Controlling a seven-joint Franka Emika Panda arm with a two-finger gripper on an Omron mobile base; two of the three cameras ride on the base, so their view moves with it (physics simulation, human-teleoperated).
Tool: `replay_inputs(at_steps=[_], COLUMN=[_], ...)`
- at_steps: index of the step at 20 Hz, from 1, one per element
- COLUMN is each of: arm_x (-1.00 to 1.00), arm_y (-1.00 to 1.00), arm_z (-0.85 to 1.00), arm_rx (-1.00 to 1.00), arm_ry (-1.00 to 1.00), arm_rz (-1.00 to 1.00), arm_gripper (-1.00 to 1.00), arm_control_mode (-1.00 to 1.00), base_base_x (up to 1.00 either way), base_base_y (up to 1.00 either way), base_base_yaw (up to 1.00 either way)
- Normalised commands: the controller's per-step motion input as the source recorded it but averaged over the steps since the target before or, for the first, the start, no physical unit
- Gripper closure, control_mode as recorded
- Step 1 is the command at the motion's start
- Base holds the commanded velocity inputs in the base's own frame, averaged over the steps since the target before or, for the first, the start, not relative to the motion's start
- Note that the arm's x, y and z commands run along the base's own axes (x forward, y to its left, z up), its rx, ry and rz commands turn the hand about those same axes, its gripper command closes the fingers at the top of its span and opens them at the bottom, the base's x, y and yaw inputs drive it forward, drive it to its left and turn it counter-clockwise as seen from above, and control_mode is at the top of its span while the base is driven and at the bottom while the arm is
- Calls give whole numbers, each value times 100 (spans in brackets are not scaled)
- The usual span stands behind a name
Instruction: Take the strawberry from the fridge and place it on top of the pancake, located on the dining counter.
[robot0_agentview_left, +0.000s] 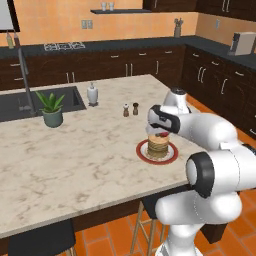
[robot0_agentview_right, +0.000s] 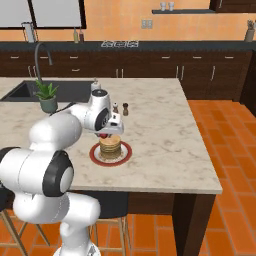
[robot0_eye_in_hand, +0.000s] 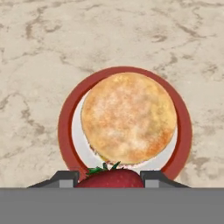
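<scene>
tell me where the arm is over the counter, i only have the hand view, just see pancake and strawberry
Observer: The gripper hangs just above the pancake, near the counter's right front part in the left base view.
Operator: anything near the plate i could hit
Observer: Two small shakers stand behind the plate, apart from it.
Operator: strawberry touching the stack yet
Observer: In the right base view the strawberry sits between the fingers at the stack's upper left edge; whether it touches I cannot tell.
Operator: what else is on the counter
Observer: A potted plant and a white dispenser bottle stand by the sink, well clear of the arm.
</scene>
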Motion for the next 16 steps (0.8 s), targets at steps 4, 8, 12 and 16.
replay_inputs(at_steps=[4,8,12,16], arm_x=[29,0,0,0], arm_y=[0,-4,-12,-6], arm_z=[-17,-10,-12,-12], arm_rx=[0,0,0,0], arm_ry=[0,0,0,0], arm_rz=[0,0,0,1], arm_gripper=[100,100,100,100], arm_control_mode=[-100,-100,-100,-100], base_base_x=[0,0,0,0], base_base_y=[0,0,0,0], base_base_yaw=[0,0,0,0])
